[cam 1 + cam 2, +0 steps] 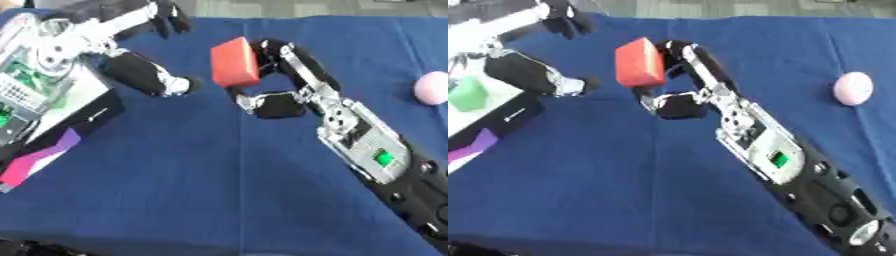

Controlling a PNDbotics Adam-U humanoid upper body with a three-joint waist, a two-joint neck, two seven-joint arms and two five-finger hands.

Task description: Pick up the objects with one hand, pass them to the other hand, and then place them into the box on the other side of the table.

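The right hand (284,82) holds a red block (234,62) above the blue worktop (219,175), toward the far edge and left of the middle; fingers curl behind the block and the thumb sits under its lower corner. The left hand (140,47) is moving in just beside the block, fingers spread wide and holding nothing, thumb tip pointing at the block's lower left side. The box (487,125) lies at the left edge of the worktop, with a green thing (467,94) already inside. A pink ball (853,88) rests near the right edge, well apart from both hands.

We judge the handover to be the step in hand, and the main risk lies there. The block appears pinched only along one side and a corner, so a nudge from the incoming left hand could twist it out. If the right hand lets go before the left has closed, the block would drop onto the cloth between them. We cannot tell whether the left thumb already touches the block.
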